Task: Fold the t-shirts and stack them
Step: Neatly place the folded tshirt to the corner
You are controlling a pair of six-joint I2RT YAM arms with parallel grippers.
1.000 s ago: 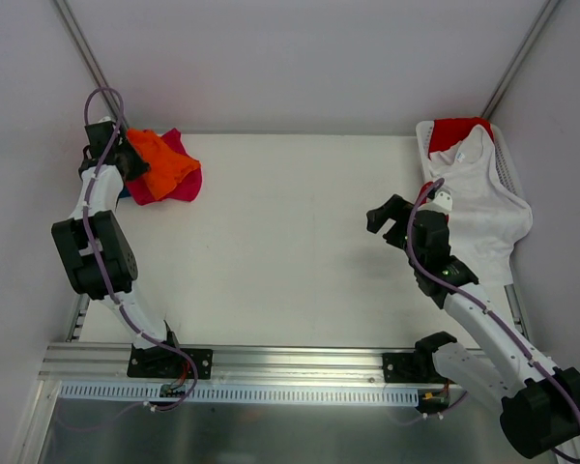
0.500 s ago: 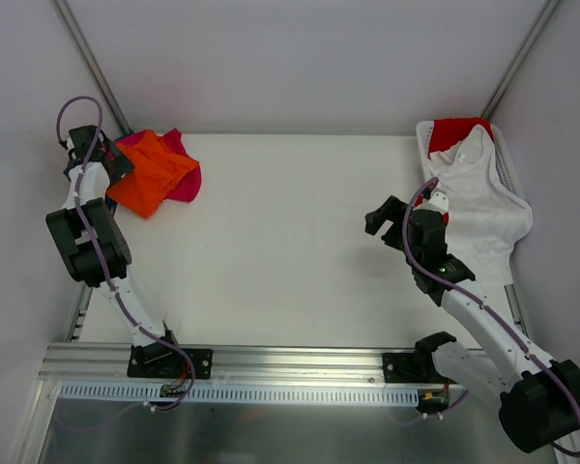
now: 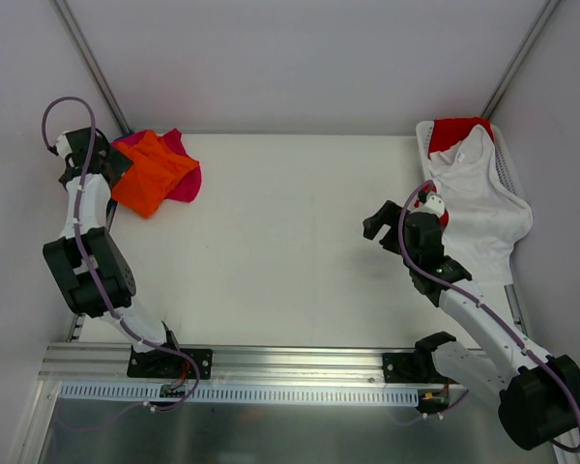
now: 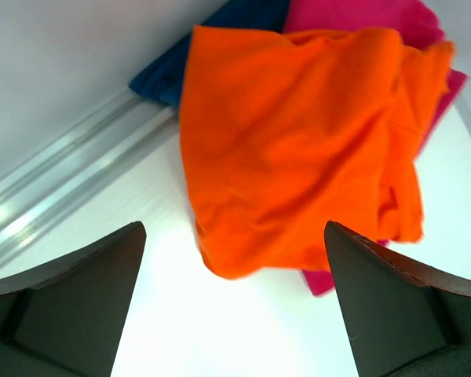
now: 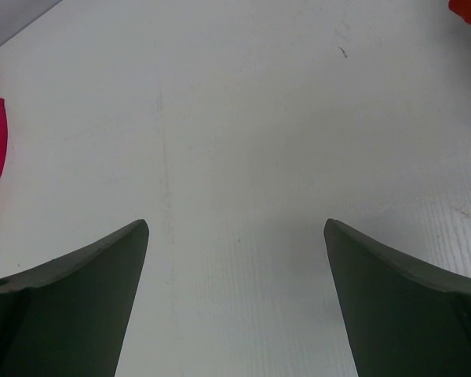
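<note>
An orange t-shirt (image 3: 153,174) (image 4: 298,141) lies at the table's far left corner on top of a magenta-pink one (image 3: 181,164) (image 4: 353,16), with a dark blue one (image 4: 212,55) under them at the back. My left gripper (image 3: 111,166) (image 4: 234,298) hovers just left of the pile, open and empty. A white t-shirt (image 3: 478,198) and a red one (image 3: 456,130) hang in the basket at the right. My right gripper (image 3: 382,220) (image 5: 235,298) stands open over bare table, left of the basket.
The white plastic basket (image 3: 507,164) sits against the right wall. An aluminium rail (image 4: 55,188) runs along the table's left edge beside the pile. Slanted frame bars stand in both back corners.
My left gripper opened and let go of the orange t-shirt, which now lies spread on the pile. It then drew back to the left. The right gripper barely moved.
</note>
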